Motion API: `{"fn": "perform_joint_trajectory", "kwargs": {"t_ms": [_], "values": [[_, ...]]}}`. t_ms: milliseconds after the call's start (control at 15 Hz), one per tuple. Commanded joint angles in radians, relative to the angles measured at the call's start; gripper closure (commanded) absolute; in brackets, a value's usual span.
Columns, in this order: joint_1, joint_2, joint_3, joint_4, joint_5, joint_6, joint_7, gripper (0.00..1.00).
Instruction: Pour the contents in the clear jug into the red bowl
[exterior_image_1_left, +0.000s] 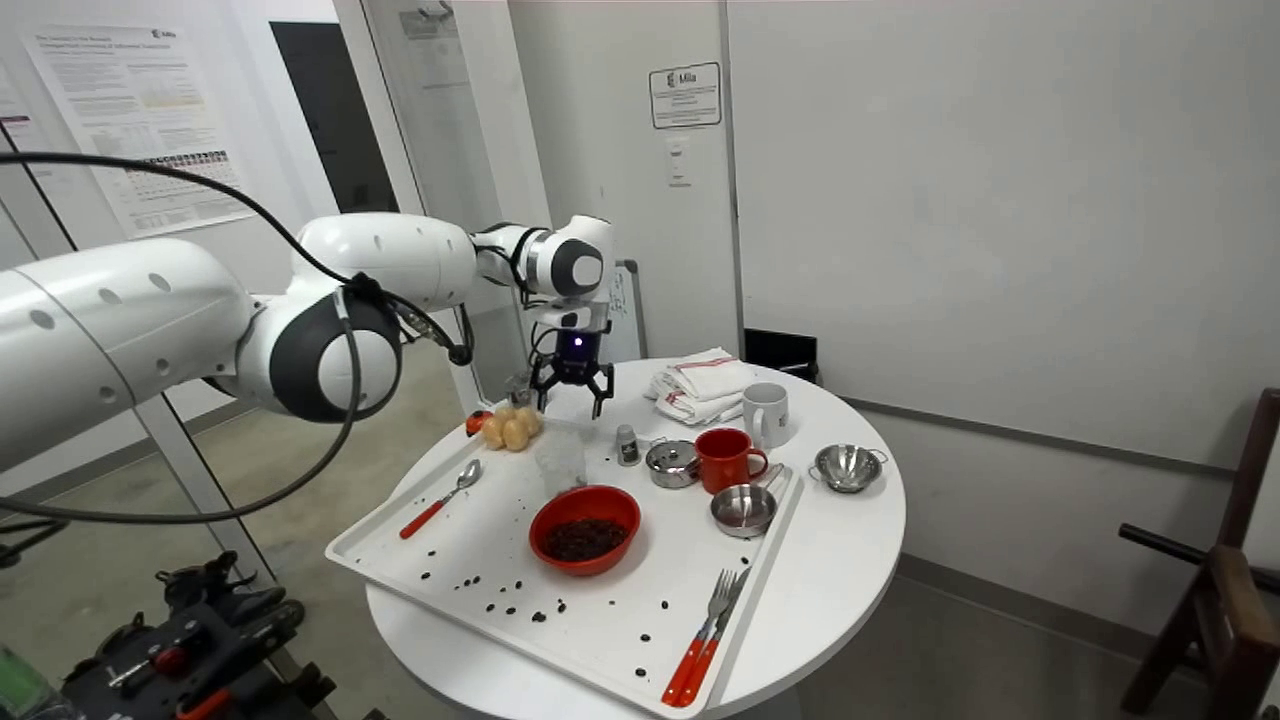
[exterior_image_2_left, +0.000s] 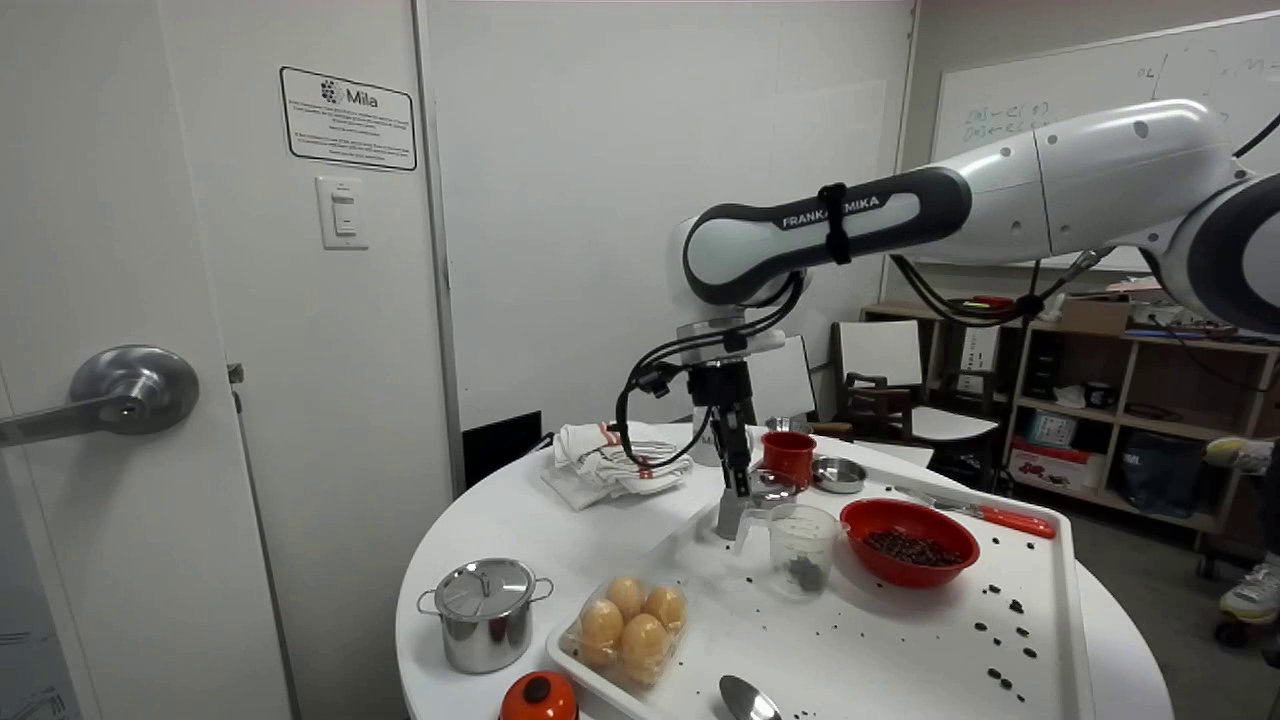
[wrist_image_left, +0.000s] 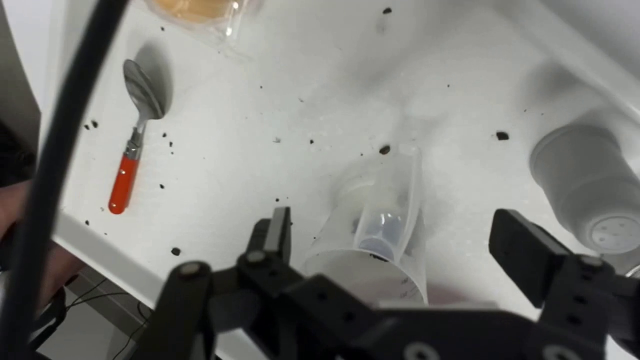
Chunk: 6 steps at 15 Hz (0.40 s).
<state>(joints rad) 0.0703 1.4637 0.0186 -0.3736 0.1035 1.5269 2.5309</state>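
On my desk (exterior_image_1_left: 850, 560) I count one tray (exterior_image_1_left: 470, 540), bearing one red bowl (exterior_image_1_left: 575, 502). Just beside the bowl stands one clear jug (exterior_image_2_left: 803, 545); to one side of the bowl, one spoon (wrist_image_left: 134, 146); to its opposite side, one fork (exterior_image_1_left: 690, 660) and one knife (exterior_image_1_left: 709, 656). Elsewhere around the bowl I find two mugs (exterior_image_1_left: 721, 460), one shaker (exterior_image_1_left: 627, 446), two lidded metal pots (exterior_image_2_left: 487, 630), two open metal vessels (exterior_image_1_left: 742, 518), four egg-shaped things (exterior_image_2_left: 644, 640) and one black-knobbed orange object (exterior_image_2_left: 545, 708). The cloths (exterior_image_1_left: 700, 385) and the dark beans (exterior_image_1_left: 585, 540) I cannot count.

Clear jug (exterior_image_2_left: 803, 535) upright, red bowl (exterior_image_2_left: 898, 576) just beside, holding dark bits (exterior_image_2_left: 912, 547)
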Motion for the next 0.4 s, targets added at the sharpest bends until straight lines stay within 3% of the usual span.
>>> {"fn": "perform_joint_trajectory", "kwargs": {"t_ms": [0, 333], "values": [[-0.047, -0.045, 0.054, 0.004, 0.048, -0.033, -0.082, 0.0], [-0.058, -0.052, 0.055, -0.004, 0.052, -0.029, -0.087, 0.0]]}}
